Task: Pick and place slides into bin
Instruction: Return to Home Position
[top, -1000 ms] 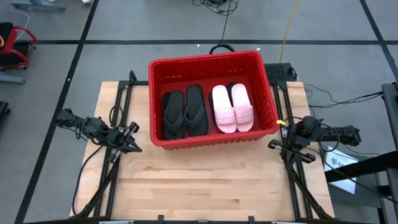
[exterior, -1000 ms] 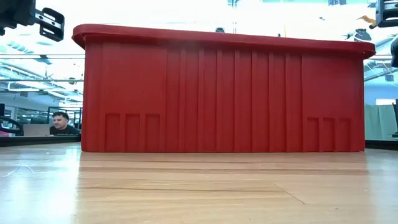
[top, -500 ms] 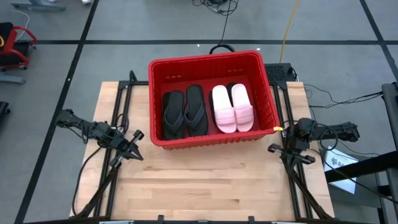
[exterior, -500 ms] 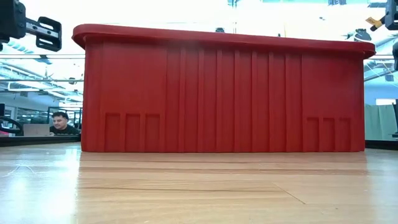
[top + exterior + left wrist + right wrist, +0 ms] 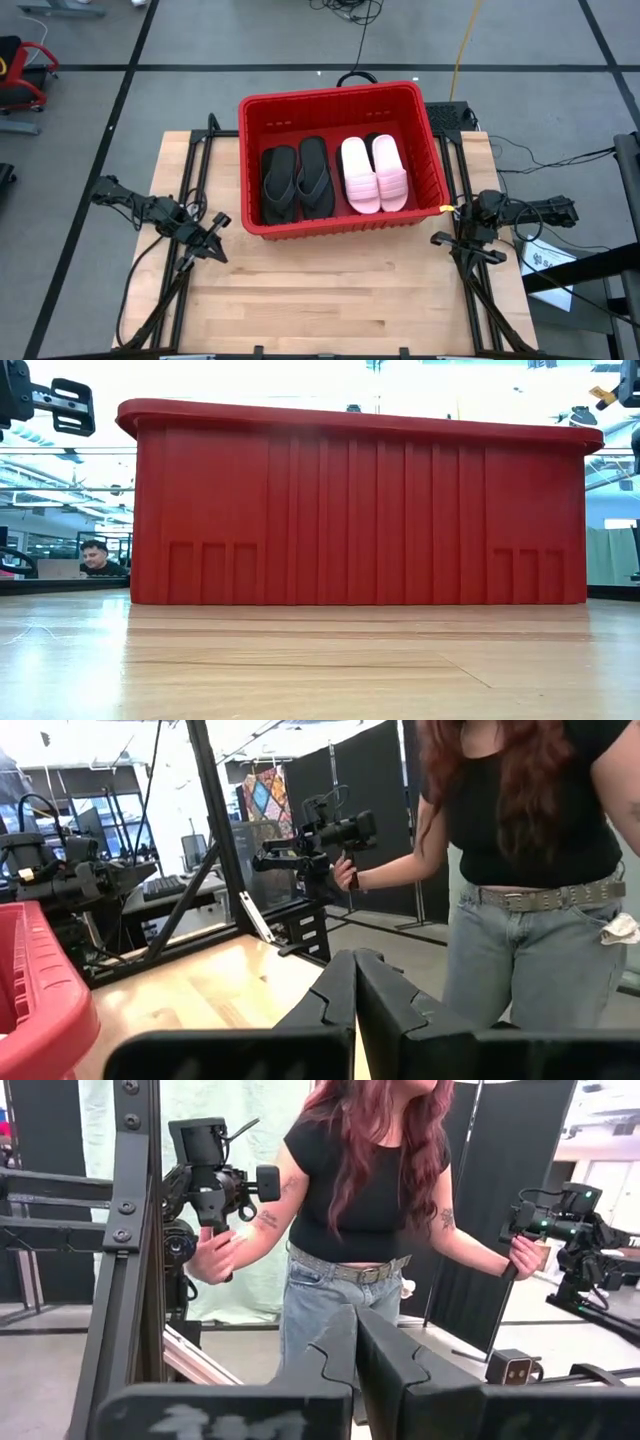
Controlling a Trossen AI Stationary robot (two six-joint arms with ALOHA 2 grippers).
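Observation:
The red bin [image 5: 340, 226] stands on the table's far middle and fills the low view [image 5: 360, 510]. Inside it, two black thong flip-flops [image 5: 298, 182] lie flat side by side at the left. The pale pink pair [image 5: 374, 174] lies flat at the right, with something dark [image 5: 371, 137] showing past its far end. My left gripper [image 5: 217, 242] is shut and empty above the table, left of the bin's near left corner. It also shows in the low view [image 5: 58, 405] and in its wrist view [image 5: 354, 982]. My right gripper [image 5: 450, 224] is shut and empty by the bin's near right corner. It also shows in its wrist view [image 5: 355, 1338].
Bare wood [image 5: 330, 290] spreads over the table's near half. Black frame rails [image 5: 190, 150] run along both table sides. A person [image 5: 520, 870] holding hand-held camera rigs stands at the table's near side. Another person [image 5: 97, 557] sits behind the table, seen in the low view.
My left gripper has gone toward the table's near edge, drawing a little away from the bin's near left corner. It has stayed shut. The bin and the slides have kept still.

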